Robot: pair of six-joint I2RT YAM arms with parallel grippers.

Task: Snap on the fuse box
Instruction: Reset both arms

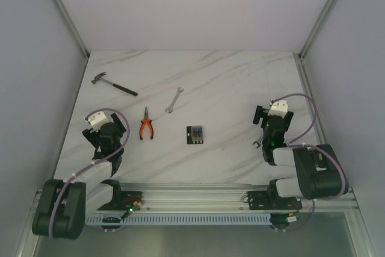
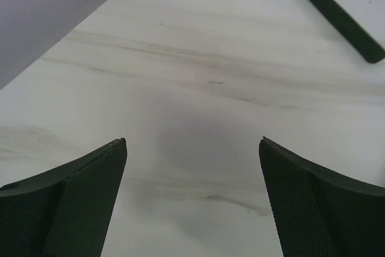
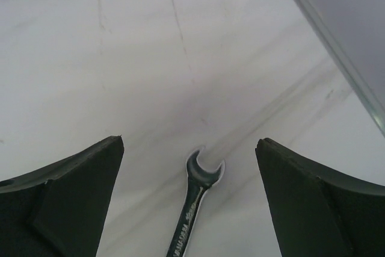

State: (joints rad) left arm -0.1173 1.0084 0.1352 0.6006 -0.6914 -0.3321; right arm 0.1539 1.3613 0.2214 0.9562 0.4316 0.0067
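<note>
The fuse box [image 1: 194,135], a small black block with blue and amber fuses showing, lies flat near the middle of the marble table [image 1: 228,82]. Neither gripper is near it. My left gripper [image 1: 95,130] hovers well to its left, and the left wrist view shows it [image 2: 192,142] open over bare marble with nothing between the fingers. My right gripper [image 1: 263,118] hangs to the right of the fuse box. It [image 3: 189,139] is open too, with a small spanner [image 3: 195,203] lying on the table below the gap. The fuse box shows in neither wrist view.
A hammer [image 1: 114,84] lies at the back left, its black handle [image 2: 340,16] ahead of the left gripper. Orange-handled pliers [image 1: 145,126] and a silver spanner [image 1: 174,99] lie left of the fuse box. The small spanner's head [image 1: 257,143] peeks out beside the right arm. Walls enclose the table.
</note>
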